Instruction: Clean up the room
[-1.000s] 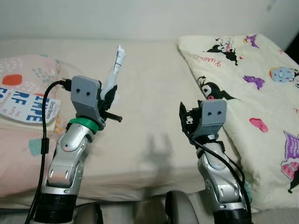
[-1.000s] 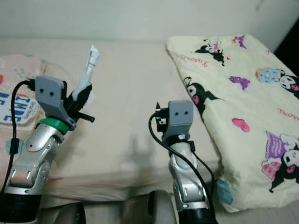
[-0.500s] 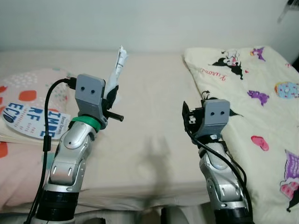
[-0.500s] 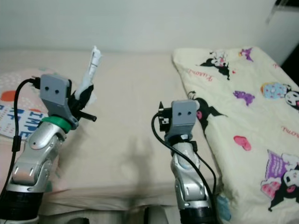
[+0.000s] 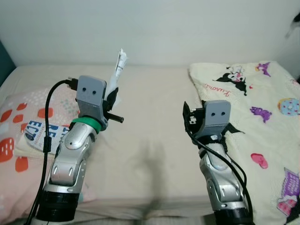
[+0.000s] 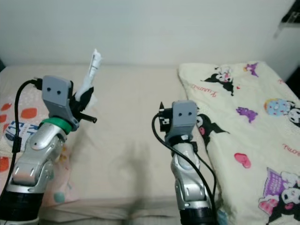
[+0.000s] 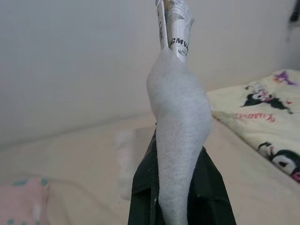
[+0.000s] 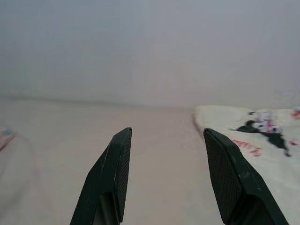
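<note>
- Overall, the bed (image 5: 154,117) is lying lower and farther back in the head views than a second ago, with more wall above it; the whole picture has shifted, so the camera is moving, not the bedding. Judgement: the robot is straightening or backing off with its pickup in hand, and a drop-off place is the next need.
- Beyond and beside the right jaws, the cartoon-print blanket (image 5: 253,108) is covering that side of the mattress.
- Below and outboard of the left jaws, the pink pillow (image 5: 18,136) is lying with a printed book (image 5: 40,133) on it.
- Meanwhile the left gripper (image 5: 111,96) is clamping tight on the white wrapper (image 5: 118,65), gripping its lower end, with pale tissue-like material bunched at the jaws in the wrist view.
- Orientation: the wrapper's long axis is running straight out of the jaws, pointing up and slightly away toward the wall; relative to the jaws it is sitting as it did a second ago.
- Finally, the right gripper (image 8: 164,178) is holding its fingers (image 8: 117,173) well apart with nothing between them, raised over bare mattress.
</note>
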Robot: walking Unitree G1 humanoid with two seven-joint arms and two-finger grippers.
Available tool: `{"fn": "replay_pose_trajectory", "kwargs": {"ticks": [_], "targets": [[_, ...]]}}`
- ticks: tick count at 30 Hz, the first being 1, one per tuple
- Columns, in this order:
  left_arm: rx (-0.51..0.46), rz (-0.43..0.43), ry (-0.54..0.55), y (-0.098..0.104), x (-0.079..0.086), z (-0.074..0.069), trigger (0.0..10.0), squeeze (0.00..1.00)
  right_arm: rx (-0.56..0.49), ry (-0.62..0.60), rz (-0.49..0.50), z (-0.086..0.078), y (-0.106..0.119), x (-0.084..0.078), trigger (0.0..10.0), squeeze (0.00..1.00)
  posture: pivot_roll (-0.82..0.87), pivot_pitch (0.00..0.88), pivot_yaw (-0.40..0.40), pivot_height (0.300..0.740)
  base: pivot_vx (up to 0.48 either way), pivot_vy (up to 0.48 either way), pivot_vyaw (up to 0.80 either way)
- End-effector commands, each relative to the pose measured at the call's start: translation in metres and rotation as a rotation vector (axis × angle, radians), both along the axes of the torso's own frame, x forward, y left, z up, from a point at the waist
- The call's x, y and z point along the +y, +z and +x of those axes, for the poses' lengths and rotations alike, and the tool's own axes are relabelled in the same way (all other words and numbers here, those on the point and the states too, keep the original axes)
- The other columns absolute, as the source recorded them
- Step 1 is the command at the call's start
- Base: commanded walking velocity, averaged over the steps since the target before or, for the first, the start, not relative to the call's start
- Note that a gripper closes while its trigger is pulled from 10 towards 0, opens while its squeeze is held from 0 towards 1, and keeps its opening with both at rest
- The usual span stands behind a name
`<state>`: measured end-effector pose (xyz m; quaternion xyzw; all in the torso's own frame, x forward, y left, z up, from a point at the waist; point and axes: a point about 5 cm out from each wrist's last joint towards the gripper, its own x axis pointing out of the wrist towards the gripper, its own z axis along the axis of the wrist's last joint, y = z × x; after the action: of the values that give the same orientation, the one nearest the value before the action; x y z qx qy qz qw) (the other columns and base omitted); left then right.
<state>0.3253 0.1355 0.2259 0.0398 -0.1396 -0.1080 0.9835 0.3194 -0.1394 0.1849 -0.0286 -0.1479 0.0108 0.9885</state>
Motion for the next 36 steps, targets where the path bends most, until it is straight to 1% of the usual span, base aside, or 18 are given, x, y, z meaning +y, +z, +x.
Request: {"fn": "replay_pose_trajectory", "kwargs": {"ticks": [1, 9, 12, 18, 27, 31, 36], "targets": [[0.026, 0.010, 0.001, -0.007, -0.002, -0.001, 10.0, 0.00, 0.026, -0.014, 0.003, 0.000, -0.007, -0.002, 10.0, 0.00, -0.06, 0.034, 0.041, 0.721, 0.000, 0.000, 0.00], [0.013, 0.025, 0.018, -0.010, -0.006, -0.004, 10.0, 0.00, 0.036, -0.015, 0.010, 0.000, -0.012, 0.000, 10.0, 0.00, -0.05, 0.038, 0.039, 0.721, 0.000, 0.000, 0.00], [0.016, 0.020, 0.018, -0.013, -0.010, -0.007, 10.0, 0.00, 0.044, -0.013, 0.011, 0.000, -0.015, 0.001, 10.0, 0.00, -0.05, 0.038, 0.039, 0.721, 0.000, 0.000, 0.00], [0.027, 0.018, 0.013, -0.017, -0.013, -0.008, 10.0, 0.00, 0.049, -0.008, 0.011, 0.000, -0.016, 0.002, 10.0, 0.00, -0.04, 0.038, 0.037, 0.721, 0.000, 0.000, 0.00], [0.033, -0.005, 0.029, -0.017, -0.011, -0.009, 10.0, 0.00, 0.054, -0.002, 0.011, 0.000, -0.017, 0.004, 10.0, 0.00, -0.04, 0.038, 0.037, 0.721, 0.000, 0.000, 0.00], [0.040, -0.015, 0.057, -0.018, -0.008, -0.009, 10.0, 0.00, 0.057, -0.001, 0.009, 0.001, -0.018, 0.003, 10.0, 0.00, -0.04, 0.042, 0.029, 0.721, 0.000, 0.374, 0.00], [0.040, -0.017, 0.059, -0.018, -0.008, -0.009, 10.0, 0.00, 0.059, 0.001, 0.007, 0.001, -0.019, 0.003, 10.0, 0.00, -0.04, 0.043, 0.027, 0.721, 0.000, 0.480, 0.00]]}}
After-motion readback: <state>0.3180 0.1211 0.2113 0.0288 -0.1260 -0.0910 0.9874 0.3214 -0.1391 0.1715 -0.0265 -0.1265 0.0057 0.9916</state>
